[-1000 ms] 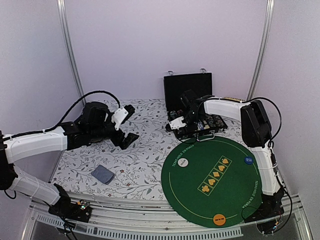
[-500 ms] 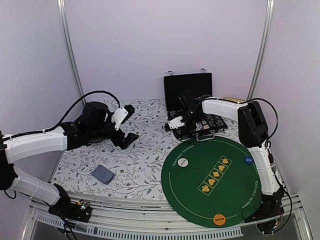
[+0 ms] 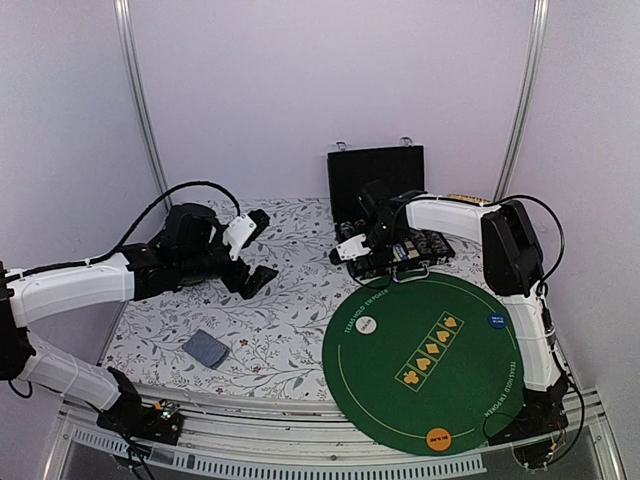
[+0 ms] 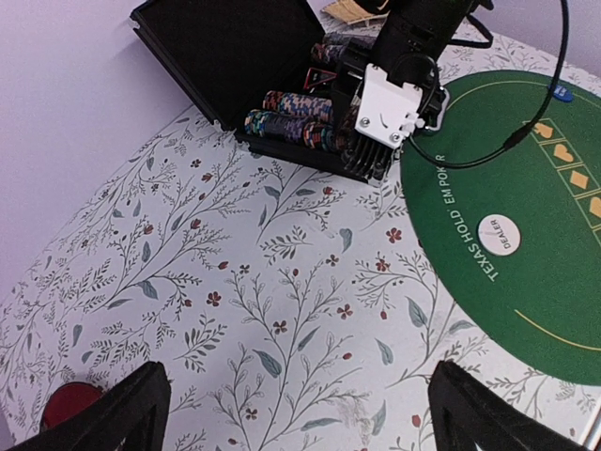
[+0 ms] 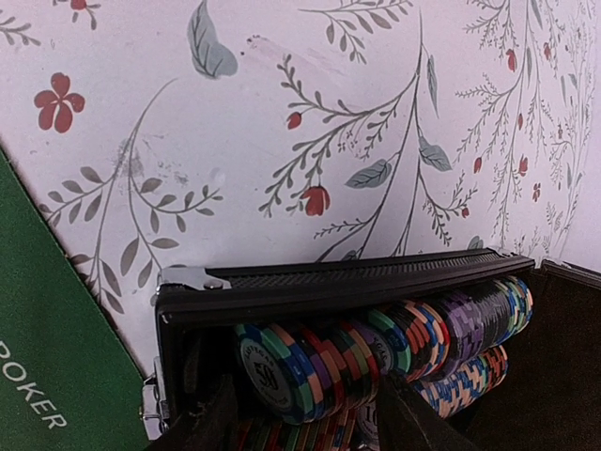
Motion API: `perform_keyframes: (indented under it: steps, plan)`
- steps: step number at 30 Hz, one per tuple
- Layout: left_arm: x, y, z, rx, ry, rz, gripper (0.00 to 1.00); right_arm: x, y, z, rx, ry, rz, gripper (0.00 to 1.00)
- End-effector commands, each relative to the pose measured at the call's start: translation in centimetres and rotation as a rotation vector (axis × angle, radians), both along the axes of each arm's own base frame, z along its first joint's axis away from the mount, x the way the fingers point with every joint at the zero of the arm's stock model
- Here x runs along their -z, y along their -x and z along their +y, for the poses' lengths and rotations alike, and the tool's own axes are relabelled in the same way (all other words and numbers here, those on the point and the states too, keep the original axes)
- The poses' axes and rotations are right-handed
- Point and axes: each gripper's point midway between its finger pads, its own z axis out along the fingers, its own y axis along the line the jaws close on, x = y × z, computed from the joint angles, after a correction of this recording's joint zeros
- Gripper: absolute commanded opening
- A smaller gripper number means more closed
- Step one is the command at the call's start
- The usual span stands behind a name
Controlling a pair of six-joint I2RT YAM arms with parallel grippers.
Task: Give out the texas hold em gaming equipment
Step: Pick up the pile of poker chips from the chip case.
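Note:
An open black case (image 3: 376, 178) holds rows of striped poker chips (image 5: 376, 343), also seen in the left wrist view (image 4: 286, 111). My right gripper (image 3: 362, 250) reaches down into the case's near-left corner. In the right wrist view it (image 5: 310, 418) is open, one finger at each end of a short run of chips. A white dealer disc (image 3: 366, 324), a blue disc (image 3: 496, 320) and an orange disc (image 3: 437, 436) lie on the round green felt mat (image 3: 400, 400). A blue-grey card deck (image 3: 206, 348) lies on the cloth at near left. My left gripper (image 3: 250, 255) is open and empty above the floral cloth (image 4: 282, 329).
A red round object (image 4: 64, 404) shows at the left wrist view's lower left edge. The case lid stands upright against the back wall. Metal frame posts (image 3: 140, 100) rise at both back corners. The right arm's cable (image 4: 498, 141) runs over the mat.
My right gripper has stayed in place over the case's chip rows. The left arm and the discs have not moved.

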Motion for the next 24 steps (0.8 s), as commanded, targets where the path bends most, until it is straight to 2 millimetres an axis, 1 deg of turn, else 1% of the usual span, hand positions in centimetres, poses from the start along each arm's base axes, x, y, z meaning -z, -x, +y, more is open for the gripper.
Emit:
perform_keyframes:
  steps: [1, 4, 5, 7, 8, 11, 14, 16, 20, 24]
  plan:
    - [-0.7, 0.1, 0.3, -0.002, 0.019, -0.003, 0.98, 1.9, 3.7, -0.7, -0.02, 0.058, 0.129, 0.54]
    - [-0.5, 0.2, 0.2, 0.004, 0.018, 0.003, 0.98, 1.9, 2.8, -0.3, -0.012, 0.045, 0.099, 0.61]
    - [-0.5, 0.2, 0.2, 0.004, 0.017, 0.003, 0.98, 1.8, 2.7, -0.1, -0.013, 0.039, 0.095, 0.66]
    - [-0.4, 0.2, 0.2, 0.005, 0.016, 0.005, 0.98, 1.2, 2.4, 0.3, -0.023, 0.022, 0.089, 0.69]
    - [-0.4, 0.2, 0.2, 0.004, 0.016, 0.005, 0.98, 2.7, 2.6, 0.3, -0.028, 0.037, 0.117, 0.69]
    - [-0.6, 0.2, 0.3, 0.004, 0.018, -0.001, 0.98, 3.8, 2.4, 0.1, -0.037, 0.051, 0.14, 0.69]
    - [-0.6, 0.1, 0.4, -0.001, 0.015, -0.005, 0.98, 4.4, 2.1, -0.2, -0.026, 0.05, 0.173, 0.62]
    - [-0.7, 0.1, 0.4, -0.002, 0.016, -0.006, 0.98, 4.9, 2.3, -0.6, -0.019, 0.052, 0.203, 0.61]
    - [-0.8, 0.1, 0.4, -0.002, 0.017, -0.009, 0.98, 6.2, 3.2, -1.4, -0.006, 0.09, 0.253, 0.6]
    - [-0.8, 0.1, 0.5, -0.006, 0.013, -0.012, 0.98, 6.5, 4.8, -2.6, 0.009, 0.162, 0.297, 0.58]
